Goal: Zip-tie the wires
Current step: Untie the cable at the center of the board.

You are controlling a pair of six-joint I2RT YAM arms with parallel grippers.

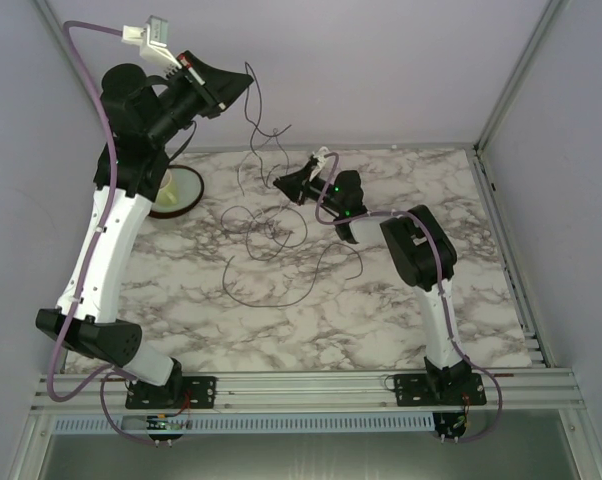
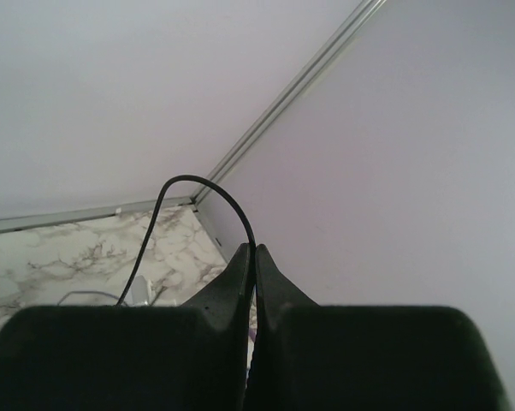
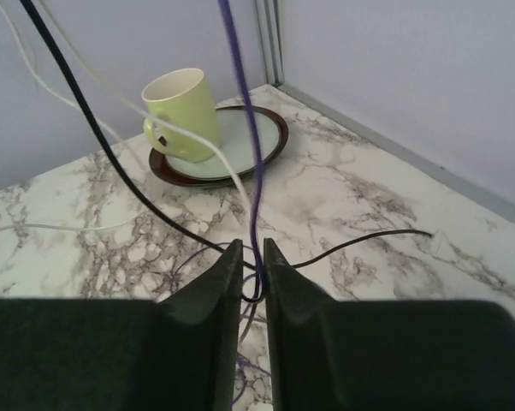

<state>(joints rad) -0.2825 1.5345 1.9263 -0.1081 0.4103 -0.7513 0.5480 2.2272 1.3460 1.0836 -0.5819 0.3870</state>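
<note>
A white marble-patterned table (image 1: 401,310) is carrying everything. Thin wires (image 1: 264,238) are lying across it in loose loops, with a few strands passing between the fingers (image 3: 221,287) of the right gripper (image 3: 252,250), one black strand stretching away over the marble to their right, and a pale strand trailing off to their left. Ahead of those fingers and slightly to their left, near the back corner, a brown-rimmed plate (image 3: 273,128) is sitting flat on the table, and a pale green cup (image 3: 182,107) is standing on it.

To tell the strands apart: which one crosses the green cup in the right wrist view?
The white strand; the black strand passes left of the cup, the purple strand right.
</note>
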